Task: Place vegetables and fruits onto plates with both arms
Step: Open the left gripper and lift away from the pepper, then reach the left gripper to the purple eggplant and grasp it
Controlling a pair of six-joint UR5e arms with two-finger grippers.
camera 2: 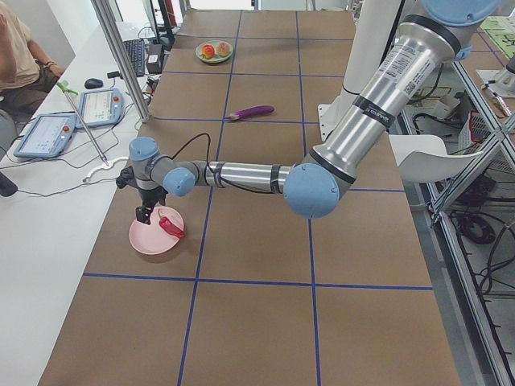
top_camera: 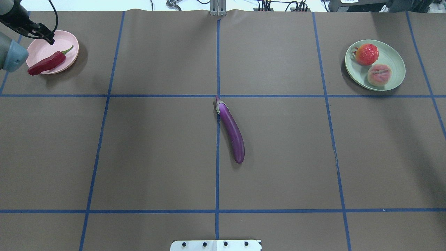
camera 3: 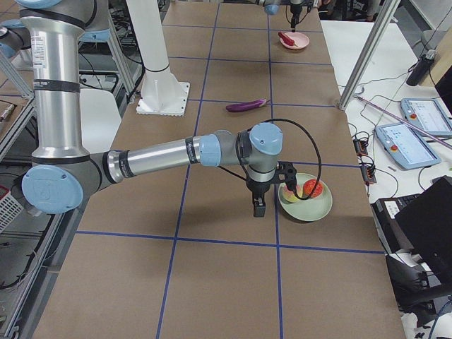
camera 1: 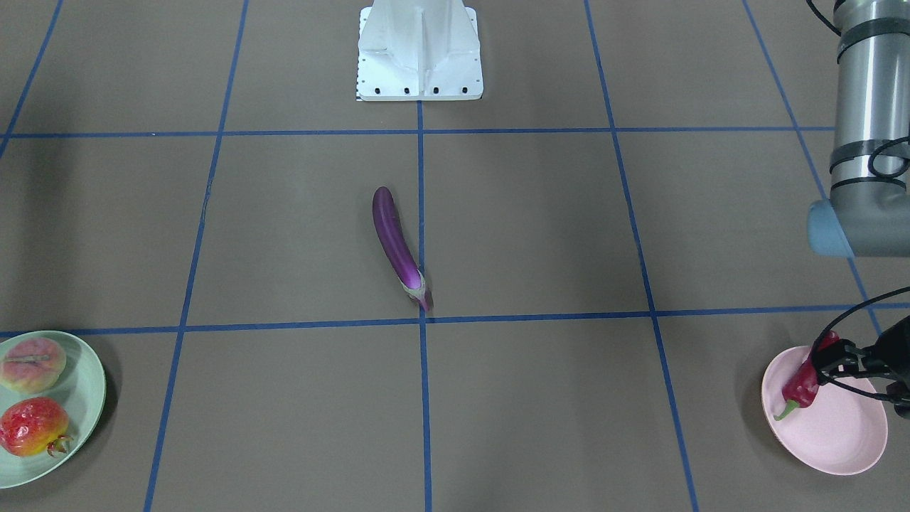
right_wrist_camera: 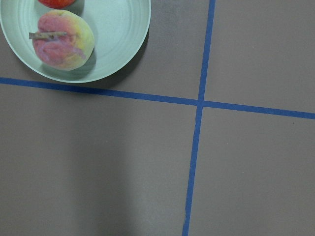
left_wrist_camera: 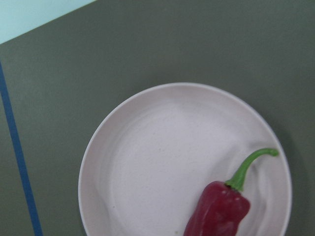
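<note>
Overhead exterior view: the left gripper hangs over the 10 o'clock rim of the pink plate. Its finger spacing cannot be told, and it is apart from the chili, which lies on that plate with stem toward 2 o'clock and tip overhanging the rim at 8 o'clock. Exterior right view: the right gripper points down just beside the 9 o'clock edge of the green plate, finger spacing likewise impossible to tell. Overhead, that plate carries the pomegranate at 10 o'clock and the peach at 5 o'clock, while the eggplant lies mid-table, calyx toward 11 o'clock, well apart from both plates.
</note>
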